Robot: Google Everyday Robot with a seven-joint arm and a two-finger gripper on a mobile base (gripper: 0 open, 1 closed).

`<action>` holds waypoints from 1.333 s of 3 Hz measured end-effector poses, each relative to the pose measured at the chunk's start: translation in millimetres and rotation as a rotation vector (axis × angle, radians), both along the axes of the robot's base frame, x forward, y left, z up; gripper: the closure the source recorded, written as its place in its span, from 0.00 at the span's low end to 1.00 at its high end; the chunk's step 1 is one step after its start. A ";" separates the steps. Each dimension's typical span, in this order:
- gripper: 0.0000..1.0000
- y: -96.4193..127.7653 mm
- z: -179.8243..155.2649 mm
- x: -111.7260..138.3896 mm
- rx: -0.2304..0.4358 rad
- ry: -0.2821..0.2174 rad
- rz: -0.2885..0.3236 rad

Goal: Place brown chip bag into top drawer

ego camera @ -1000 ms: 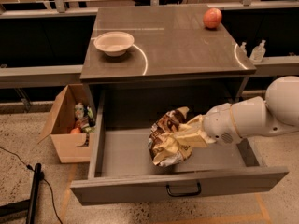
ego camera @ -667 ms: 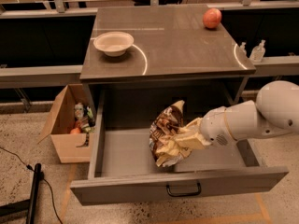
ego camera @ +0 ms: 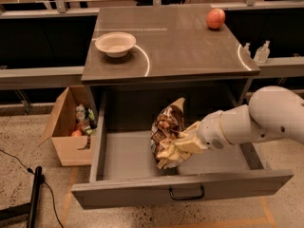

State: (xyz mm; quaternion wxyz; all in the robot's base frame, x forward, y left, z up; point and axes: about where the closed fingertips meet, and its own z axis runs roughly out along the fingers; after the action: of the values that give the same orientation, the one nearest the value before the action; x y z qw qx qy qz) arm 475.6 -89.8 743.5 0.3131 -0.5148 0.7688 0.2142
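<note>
One brown chip bag [ego camera: 166, 129] being released upright inside the open top drawer [ego camera: 128, 158], lower centre of frame.
The gripper [ego camera: 186, 144], entering from the right, is opening, letting go of the bag; releasing here will likely leave it on the drawer floor.

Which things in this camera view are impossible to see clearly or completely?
Camera view:
- Wrinkly dark brown foil chip bag: its right part is behind the tool, which sits against it inside the wide grey open drawer; print unreadable.
- White robot arm: cut by the right edge.
- Tan cardboard box: contents too small to name.
</note>
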 end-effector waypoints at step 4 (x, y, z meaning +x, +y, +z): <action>0.64 -100.6 100.4 17.4 -0.139 -0.143 -0.176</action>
State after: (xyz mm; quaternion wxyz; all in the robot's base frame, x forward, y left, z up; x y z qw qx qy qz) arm 493.0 -190.4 843.9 0.3486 -0.4797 0.7996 0.0950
